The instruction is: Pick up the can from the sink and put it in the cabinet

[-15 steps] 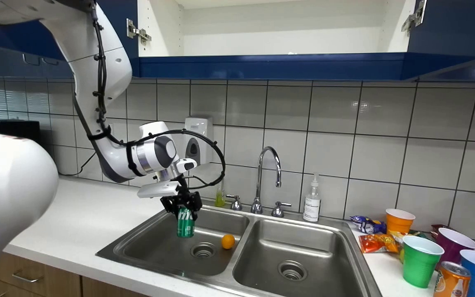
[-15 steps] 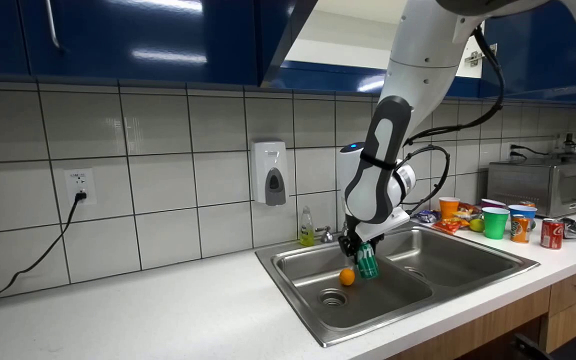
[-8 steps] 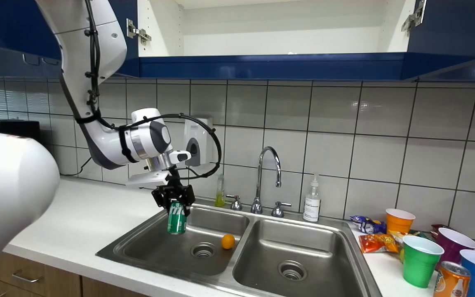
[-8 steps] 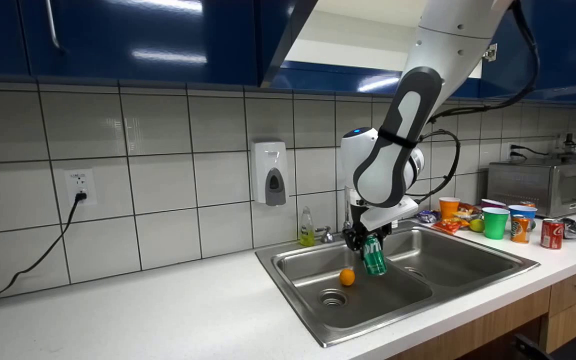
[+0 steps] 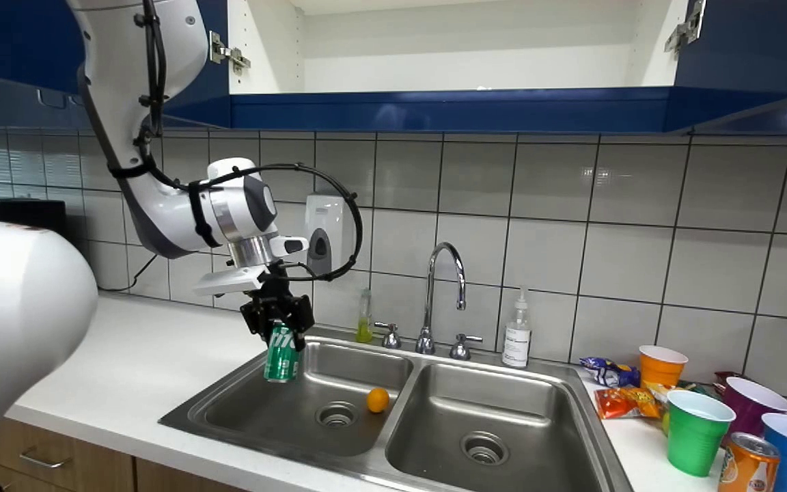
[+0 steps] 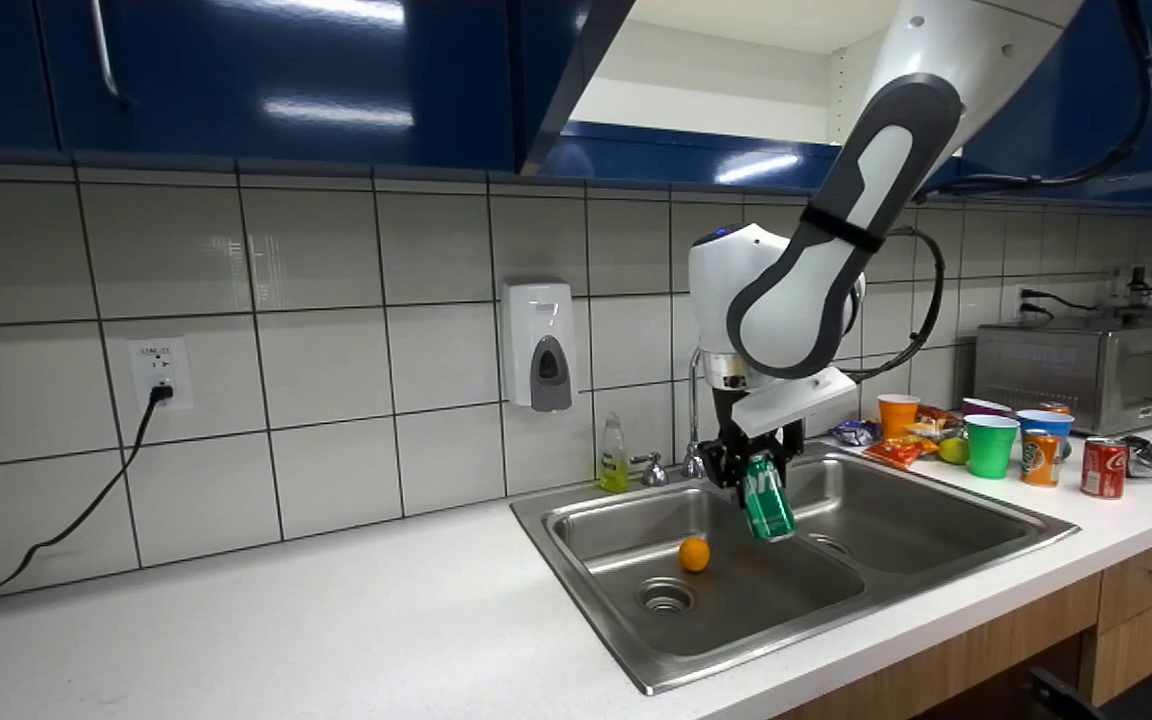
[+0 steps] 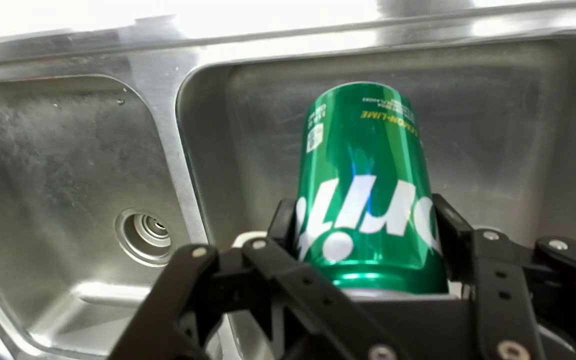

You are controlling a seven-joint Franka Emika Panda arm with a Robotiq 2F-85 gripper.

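The can [image 5: 281, 357] is green with white lettering. It also shows in an exterior view [image 6: 769, 505] and in the wrist view [image 7: 360, 150]. My gripper [image 5: 283, 333] is shut on the can near one end, a finger on each side, and holds it tilted above a basin of the steel sink [image 6: 736, 605]. In the wrist view the gripper [image 7: 366, 222] has both pads against the can. The dark blue cabinet [image 5: 448, 111] is above the sink and stands open; its white interior [image 5: 468, 58] shows, also in an exterior view [image 6: 706, 90]. The gripper is well below it.
A curved chrome faucet [image 5: 430, 294] stands behind the sink. An orange [image 5: 378, 400] lies in the basin. A soap dispenser [image 6: 539, 345] is on the wall. A pump bottle [image 5: 518, 335], cups [image 5: 697, 437] and other cans stand by the sink. An open cabinet door [image 5: 742, 55] sticks out.
The gripper has risen with the can in it and drawn back towards the robot's base. The upper arm has swung, uncovering more of the cabinet opening in an exterior view.
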